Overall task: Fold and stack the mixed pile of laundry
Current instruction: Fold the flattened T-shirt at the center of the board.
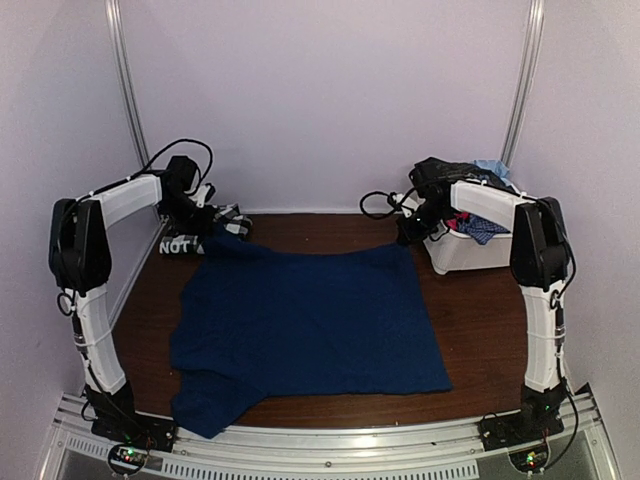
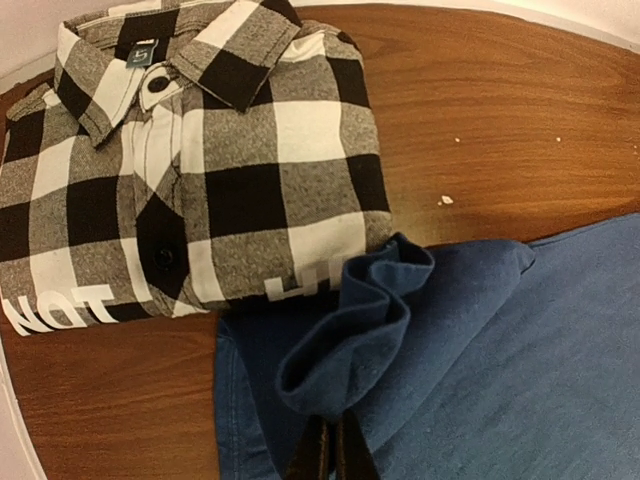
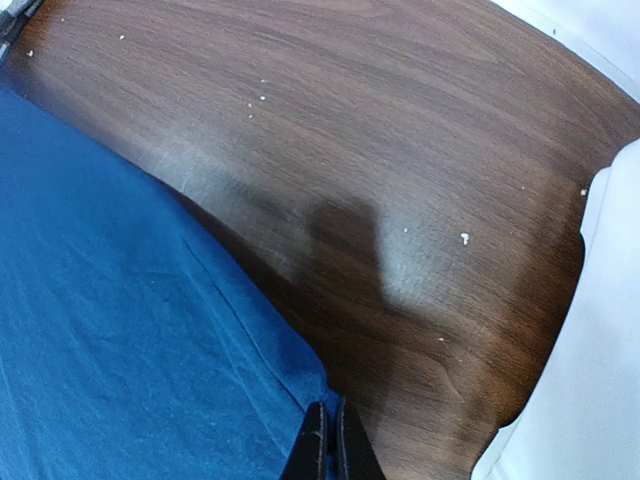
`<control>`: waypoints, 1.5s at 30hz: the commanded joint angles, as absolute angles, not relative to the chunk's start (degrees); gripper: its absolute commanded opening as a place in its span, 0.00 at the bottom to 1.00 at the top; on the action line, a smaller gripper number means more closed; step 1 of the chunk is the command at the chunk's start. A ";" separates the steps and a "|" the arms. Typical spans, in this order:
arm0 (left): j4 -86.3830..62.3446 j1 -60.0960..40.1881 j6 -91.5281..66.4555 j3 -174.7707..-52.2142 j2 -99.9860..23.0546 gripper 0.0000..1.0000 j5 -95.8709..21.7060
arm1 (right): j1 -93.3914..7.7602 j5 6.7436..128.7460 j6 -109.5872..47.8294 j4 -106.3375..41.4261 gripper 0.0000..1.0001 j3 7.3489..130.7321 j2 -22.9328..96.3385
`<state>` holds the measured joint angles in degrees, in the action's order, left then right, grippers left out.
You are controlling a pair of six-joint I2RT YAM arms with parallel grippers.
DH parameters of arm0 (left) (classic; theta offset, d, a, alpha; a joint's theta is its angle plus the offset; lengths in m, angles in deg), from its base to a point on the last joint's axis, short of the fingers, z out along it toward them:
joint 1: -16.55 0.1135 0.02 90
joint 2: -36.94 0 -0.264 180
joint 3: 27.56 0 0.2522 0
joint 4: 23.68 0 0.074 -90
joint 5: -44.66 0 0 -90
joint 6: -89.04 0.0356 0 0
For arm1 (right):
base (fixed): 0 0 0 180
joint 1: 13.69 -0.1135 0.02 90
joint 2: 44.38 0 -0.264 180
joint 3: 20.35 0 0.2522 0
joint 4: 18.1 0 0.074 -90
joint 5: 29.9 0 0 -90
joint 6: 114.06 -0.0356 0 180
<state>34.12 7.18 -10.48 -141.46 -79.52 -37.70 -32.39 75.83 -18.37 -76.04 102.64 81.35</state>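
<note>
A long navy blue garment (image 1: 310,320) lies spread flat over the brown table (image 1: 480,320). My left gripper (image 1: 213,232) is shut on its far left corner, and the cloth bunches into a raised fold (image 2: 350,340) just ahead of the closed jaws (image 2: 332,445). My right gripper (image 1: 408,238) is shut on the far right corner, pinching the hem (image 3: 300,390) between its fingertips (image 3: 331,435). A folded black-and-white checked shirt (image 2: 200,170) with white lettering rests at the back left (image 1: 185,243), touching the navy corner. The other laundry (image 1: 462,190) sits heaped in the bin.
A white plastic bin (image 1: 465,255) stands at the back right, close beside my right arm, and its wall (image 3: 590,380) shows in the right wrist view. White walls enclose the table on three sides. A navy sleeve (image 1: 210,405) lies near the front rail.
</note>
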 commanded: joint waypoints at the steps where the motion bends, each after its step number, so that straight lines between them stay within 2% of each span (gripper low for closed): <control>1: 28.75 7.30 -9.87 -137.71 -73.80 0.00 -34.98 | -33.49 73.97 -17.32 -77.04 0.00 102.50 76.89; 10: 29.84 5.17 -8.64 -129.63 -65.10 0.00 -35.36 | -33.77 71.27 -17.50 -75.26 0.00 91.52 68.83; 21: 32.26 1.37 -14.11 -109.79 -52.18 0.00 -34.64 | -33.99 71.57 -18.94 -71.59 0.00 75.14 62.21; 28: 32.32 -0.18 -21.42 -102.73 -52.46 0.00 -35.92 | -34.58 71.41 -18.92 -69.90 0.00 71.81 64.21; 38: 33.63 -0.94 -15.43 -101.16 -49.57 0.00 -36.46 | -35.57 69.18 -17.54 -71.96 0.00 71.47 64.06; 39: 33.79 -0.94 -14.81 -100.83 -49.47 0.01 -35.79 | -35.55 68.85 -17.37 -71.89 0.00 71.25 64.04; 41: 34.24 -1.07 -12.49 -100.49 -49.54 0.10 -31.71 | -35.55 67.89 -17.23 -72.41 0.01 71.53 64.71; 45: 37.93 -4.43 -6.29 -101.18 -49.63 0.26 -29.22 | -35.64 67.98 -16.44 -75.61 0.09 72.50 65.86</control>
